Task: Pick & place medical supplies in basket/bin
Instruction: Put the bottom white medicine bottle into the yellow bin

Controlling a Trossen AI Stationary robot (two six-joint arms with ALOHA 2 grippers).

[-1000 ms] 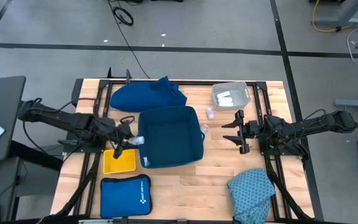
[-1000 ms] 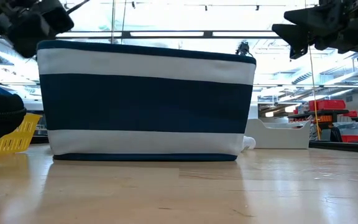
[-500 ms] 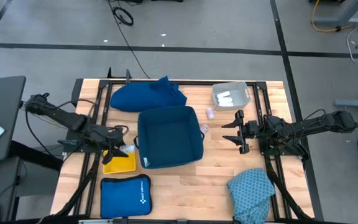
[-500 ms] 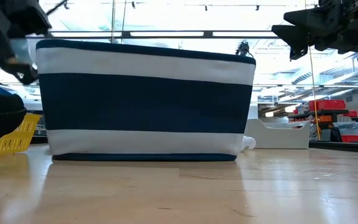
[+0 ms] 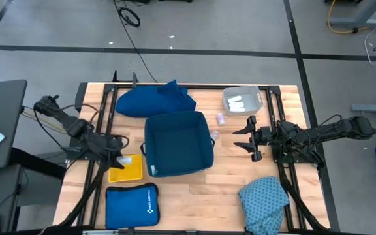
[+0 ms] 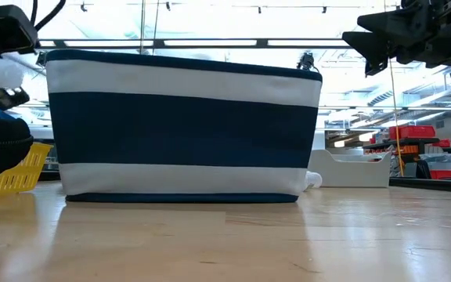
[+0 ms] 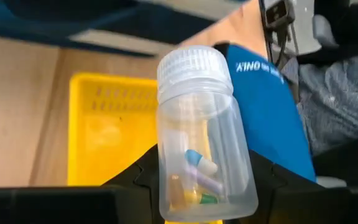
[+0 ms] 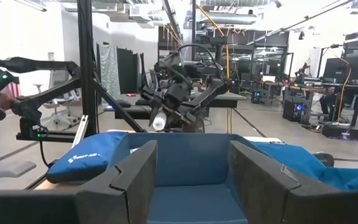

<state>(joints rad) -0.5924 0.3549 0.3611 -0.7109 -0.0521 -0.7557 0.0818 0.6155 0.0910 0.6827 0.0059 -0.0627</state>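
The left end effector [image 5: 124,158] is clamped on a clear vial [image 7: 201,134] with pills inside, above the yellow tray [image 5: 128,172], at 9 o'clock from the basket [image 5: 179,143]. The right end effector [image 5: 245,138] waits at 3 o'clock from the basket, fingers apart and holding nothing.

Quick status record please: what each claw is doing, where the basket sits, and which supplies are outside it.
left claw: shut on clear vial with coloured capsules, above yellow tray
right claw: open, empty, right of basket
basket: table centre, navy
outside basket: dark-blue cloth, teal speckled cloth, white rolls in clear bin
blue zip pouch: near edge, by tray
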